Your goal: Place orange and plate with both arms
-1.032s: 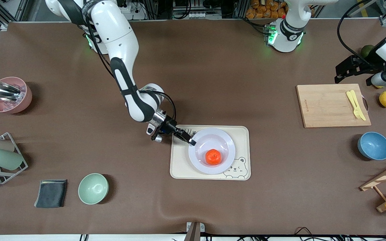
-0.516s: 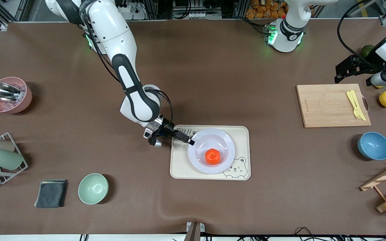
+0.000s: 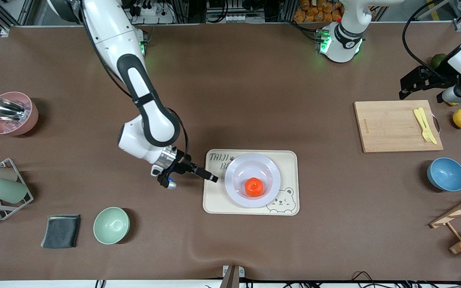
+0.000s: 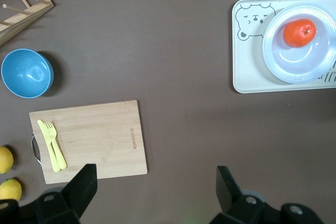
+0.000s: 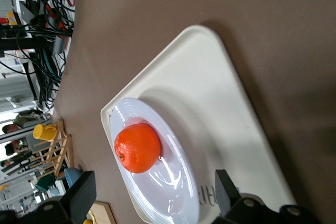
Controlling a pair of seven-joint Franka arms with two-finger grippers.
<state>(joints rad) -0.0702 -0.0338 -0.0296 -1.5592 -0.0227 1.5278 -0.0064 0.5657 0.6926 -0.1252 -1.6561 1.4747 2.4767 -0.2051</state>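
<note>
**Orange resting in plate on tray, both grippers empty**

The orange (image 3: 254, 187) is seen lying in the shallow centre of the plate (image 3: 269, 166), and the plate is set on a cream tray (image 3: 290, 158) printed with a bear, near the middle of the table. The right gripper (image 3: 210, 178) is held low over the tray's edge toward the right arm's end of the table, just beside the plate and apart from it; its fingers are spread and nothing is gripped between them. The left gripper (image 3: 422, 85) is parked in the air over the table's edge by a wooden cutting board (image 3: 390, 128), well apart from the tray, where the left arm waits; its fingers are likewise spread wide and nothing is held. A yellow fork (image 3: 425, 125) is laid on the board.
</note>
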